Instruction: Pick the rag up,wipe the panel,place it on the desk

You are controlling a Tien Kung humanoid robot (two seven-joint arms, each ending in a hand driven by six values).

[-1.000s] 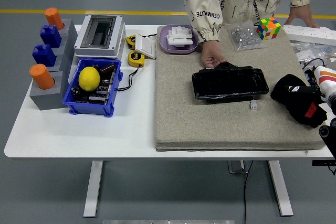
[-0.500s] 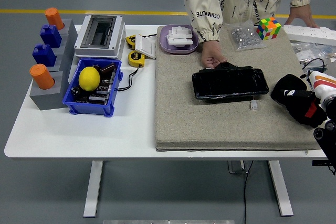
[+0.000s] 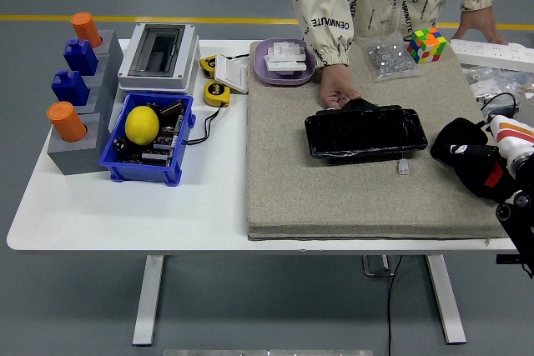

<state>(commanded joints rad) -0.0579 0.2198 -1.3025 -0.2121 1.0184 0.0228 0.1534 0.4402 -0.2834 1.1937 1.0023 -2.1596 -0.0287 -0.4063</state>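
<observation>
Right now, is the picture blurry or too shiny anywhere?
In the head view, everything looks sharp and evenly lit, with only soft shadows under the blue bin. The black panel shows faint glare on its glossy top. The dark rag and the right robot hand blend together, so details there are hard to make out.

- The panel (image 3: 365, 132) is a glossy black rectangle, lying flat on the grey mat, long side running left to right, right of the table's middle and a little toward the far side.
- A person's hand touches its far left corner.
- The rag (image 3: 461, 143) is a crumpled black bundle on the same mat, just right of the panel's right end, near the table's right edge, with the robot's hand on its right side.
</observation>
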